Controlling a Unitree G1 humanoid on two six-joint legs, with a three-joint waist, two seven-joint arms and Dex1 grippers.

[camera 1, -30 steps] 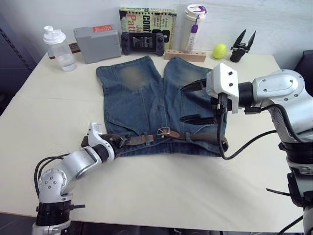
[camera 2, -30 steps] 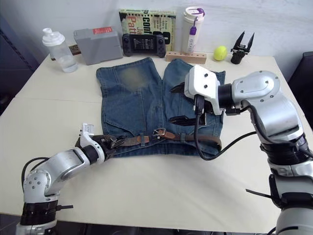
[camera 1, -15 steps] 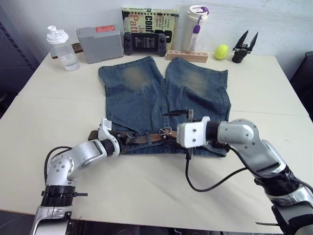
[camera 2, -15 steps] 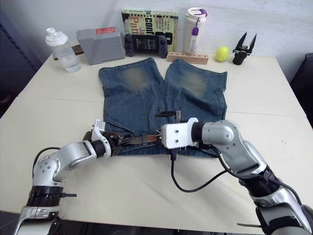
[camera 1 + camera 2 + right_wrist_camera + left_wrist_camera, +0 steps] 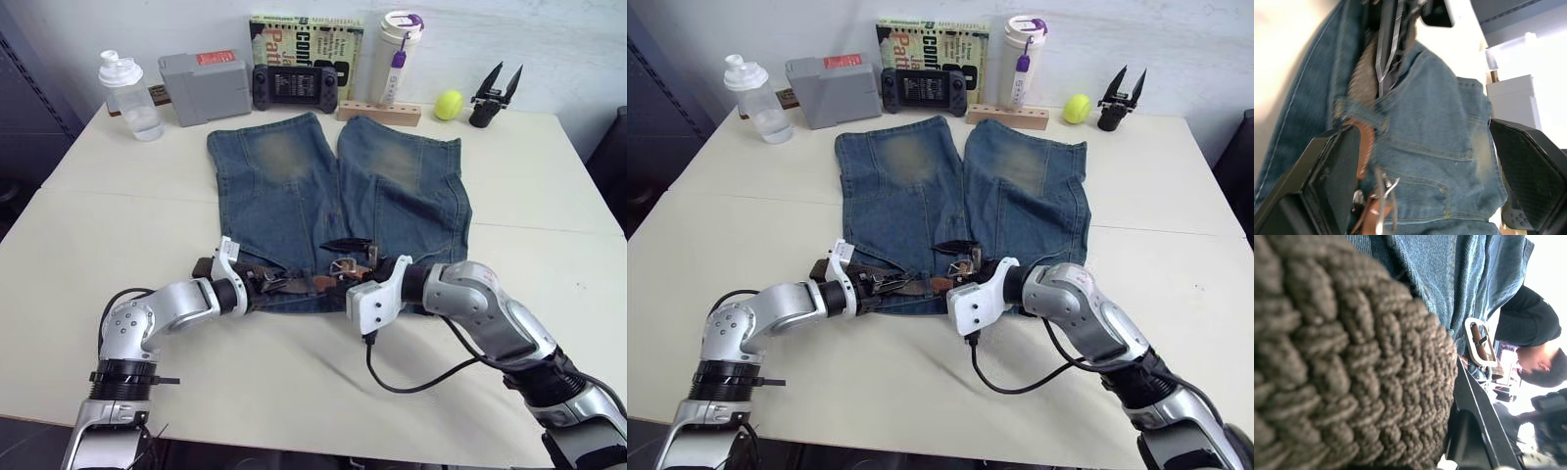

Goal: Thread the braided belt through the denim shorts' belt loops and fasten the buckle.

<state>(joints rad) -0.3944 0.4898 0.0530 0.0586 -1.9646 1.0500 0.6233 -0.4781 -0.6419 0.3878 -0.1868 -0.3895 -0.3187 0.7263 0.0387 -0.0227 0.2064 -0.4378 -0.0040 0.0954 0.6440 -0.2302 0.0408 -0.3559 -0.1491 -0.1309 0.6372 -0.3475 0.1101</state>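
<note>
pale table [image 5: 294, 392] standing against a white wall, with denim shorts [image 5: 294, 206] lying flat on it, legs pointing toward the wall and waistband toward the robot

a brown braided belt [image 5: 284, 285] is running along the waistband, with its silver buckle [image 5: 345, 266] sitting near the middle of the waistband. a belt loop [image 5: 1359, 111] is crossing over the strap just beside a smooth tan leather part

the left gripper [image 5: 257, 282] is lying low on the table at the waistband's left end, its fingers closing on the belt; the left wrist view is showing the brown weave pressed close against the camera and the buckle [image 5: 1478, 342] further along the denim

the right gripper [image 5: 355, 257] is reaching in from the right at the middle of the waistband, its two black fingers spreading wide apart, one finger [image 5: 345, 242] hanging over the denim above the buckle and the other low by the strap. they are not holding anything

along the back edge are sitting a clear shaker bottle [image 5: 127, 83], a grey box [image 5: 204, 88], a black game controller [image 5: 299, 88], a book [image 5: 306, 44] propped upright, a white tumbler [image 5: 395, 49], a wooden block [image 5: 379, 111], a yellow-green ball [image 5: 450, 104] and a spare black gripper [image 5: 493, 96]
</note>
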